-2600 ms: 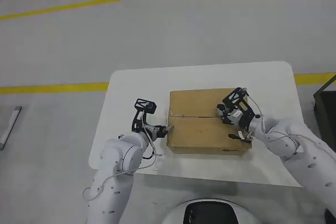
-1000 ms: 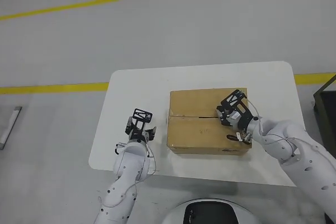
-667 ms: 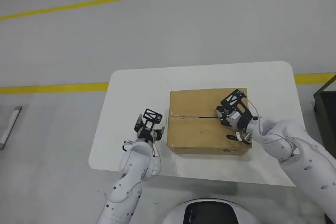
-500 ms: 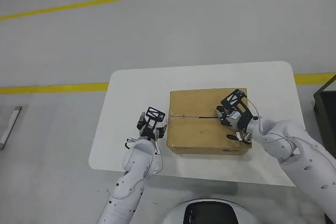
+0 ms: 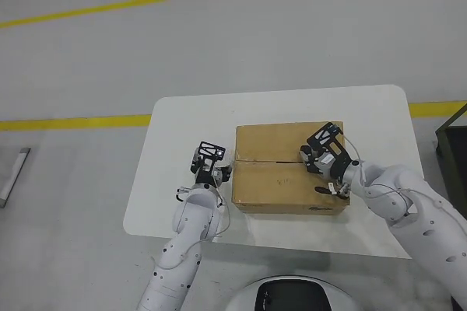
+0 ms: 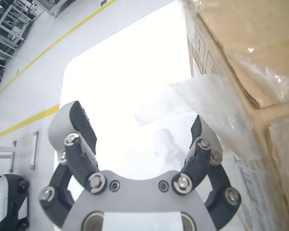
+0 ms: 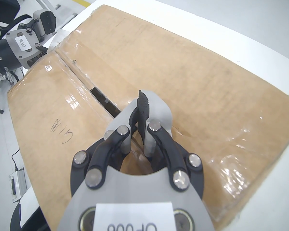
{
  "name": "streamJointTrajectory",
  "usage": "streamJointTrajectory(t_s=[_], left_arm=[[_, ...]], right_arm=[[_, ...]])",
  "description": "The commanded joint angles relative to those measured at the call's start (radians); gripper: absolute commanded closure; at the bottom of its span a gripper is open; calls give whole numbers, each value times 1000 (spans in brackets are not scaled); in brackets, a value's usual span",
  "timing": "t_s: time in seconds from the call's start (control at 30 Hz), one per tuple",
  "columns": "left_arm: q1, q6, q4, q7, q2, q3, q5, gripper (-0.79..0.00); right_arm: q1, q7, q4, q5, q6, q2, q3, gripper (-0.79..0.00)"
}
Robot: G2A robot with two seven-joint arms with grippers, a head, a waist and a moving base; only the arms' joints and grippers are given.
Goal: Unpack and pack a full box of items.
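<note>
Taped brown cardboard box point(image 5: 284, 175) sits on white table point(image 5: 179, 132). L gripper point(image 6: 136, 115) wide open, empty, at loose clear tape flap point(image 6: 207, 90); R gripper point(image 7: 142, 102) pinched shut, empty, over top seam. Risk: shallow bite, flap slips.

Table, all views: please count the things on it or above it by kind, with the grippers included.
Cardboard box: 1
Peeled tape strip: 1
Grippers: 2, the left gripper and the right gripper
Total: 4
</note>
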Motion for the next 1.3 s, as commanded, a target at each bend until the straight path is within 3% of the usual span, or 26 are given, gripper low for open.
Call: streamJointTrajectory(t_s=[0.0,0.47,1.0,1.27], left_arm=[[9,-7,-12,18,-1,-14,-32,-785],[25,-44,-68,89,-3,-70,-120,-785],[-22,-97,-66,93,-21,-44,-233,-785],[-21,-151,-107,78,-22,-46,-264,-785]], right_arm=[[2,3,2,3,-3,-1,0,0],[13,4,14,3,-4,-8,1,0],[4,3,9,2,1,-11,21,0],[18,14,18,142,57,-18,65,0]])
